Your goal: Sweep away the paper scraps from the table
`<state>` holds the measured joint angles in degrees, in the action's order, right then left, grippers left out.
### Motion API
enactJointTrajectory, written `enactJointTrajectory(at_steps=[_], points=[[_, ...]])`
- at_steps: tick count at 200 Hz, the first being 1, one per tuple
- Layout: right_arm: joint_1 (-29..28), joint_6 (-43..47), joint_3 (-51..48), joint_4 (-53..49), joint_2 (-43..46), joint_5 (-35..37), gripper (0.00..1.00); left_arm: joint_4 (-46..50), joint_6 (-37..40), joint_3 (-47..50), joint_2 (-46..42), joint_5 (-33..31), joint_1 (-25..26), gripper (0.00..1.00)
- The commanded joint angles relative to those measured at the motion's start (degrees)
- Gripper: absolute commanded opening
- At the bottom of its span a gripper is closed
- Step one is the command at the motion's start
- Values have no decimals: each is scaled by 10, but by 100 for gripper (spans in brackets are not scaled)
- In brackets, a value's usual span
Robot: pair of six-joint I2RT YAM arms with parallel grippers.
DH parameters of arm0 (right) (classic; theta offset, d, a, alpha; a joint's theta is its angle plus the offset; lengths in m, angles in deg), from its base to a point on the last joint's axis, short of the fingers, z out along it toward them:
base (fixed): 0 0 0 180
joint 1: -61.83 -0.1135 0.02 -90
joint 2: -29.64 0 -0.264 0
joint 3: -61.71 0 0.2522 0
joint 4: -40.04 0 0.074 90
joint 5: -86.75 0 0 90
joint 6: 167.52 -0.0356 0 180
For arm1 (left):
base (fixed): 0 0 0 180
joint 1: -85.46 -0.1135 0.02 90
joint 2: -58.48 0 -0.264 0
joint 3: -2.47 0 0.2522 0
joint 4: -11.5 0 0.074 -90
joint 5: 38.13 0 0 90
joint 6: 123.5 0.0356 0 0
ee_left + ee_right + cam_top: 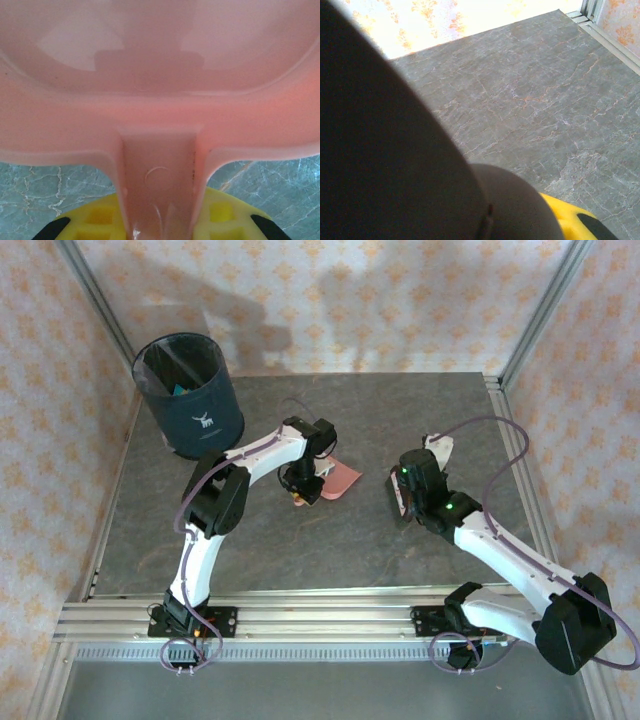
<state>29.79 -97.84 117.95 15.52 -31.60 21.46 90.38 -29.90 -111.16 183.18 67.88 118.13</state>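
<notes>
– Left gripper (298, 492), mid-table, pinches the handle of the pink dustpan (338, 481) between my yellow fingers (100, 220).

– And the other one?

– My right gripper (547, 220) is a little open. A dark blurred shape (395, 150) crowds against it. I cannot tell what it is.

– Where are the paper scraps (181, 389)?

– A teal fleck inside the dark bin (190, 410), at the far left corner of the table (400, 550), looks like one of them. It is too small to swear to.

– How would they handle?

– Featherweight, limp and flat to the stone, by my judgement. They would slip from fingertips and drift on any draught, so they are better pushed over the pan's lip than pinched. The pan itself looks like light, stiff, thin plastic. Its handle is the place to take it, and that is where I have it.

– Your pose?

– My left arm folds at the elbow and reaches to the centre, wrist tipped down over the pan, whose mouth faces right. My right arm throws its elbow out to the near right, forearm angling back toward the middle.
</notes>
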Motion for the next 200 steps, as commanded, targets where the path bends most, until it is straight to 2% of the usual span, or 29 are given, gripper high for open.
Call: enactJointTrajectory(at_steps=[1, 27, 56, 138, 200], points=[[4, 5, -1, -2, 10, 27, 0, 4, 15, -16, 13, -18, 6, 2], [5, 6, -2, -1, 11, 27, 0, 5, 16, -16, 14, -20, 7, 8], [5, 5, -2, -1, 11, 26, 0, 5, 17, -14, 15, -23, 6, 10], [5, 6, -2, 0, 10, 25, 0, 3, 16, -11, 7, -41, 6, 33], [4, 9, 0, 2, 7, 24, 0, -13, 11, 10, -33, -66, 7, 52]])
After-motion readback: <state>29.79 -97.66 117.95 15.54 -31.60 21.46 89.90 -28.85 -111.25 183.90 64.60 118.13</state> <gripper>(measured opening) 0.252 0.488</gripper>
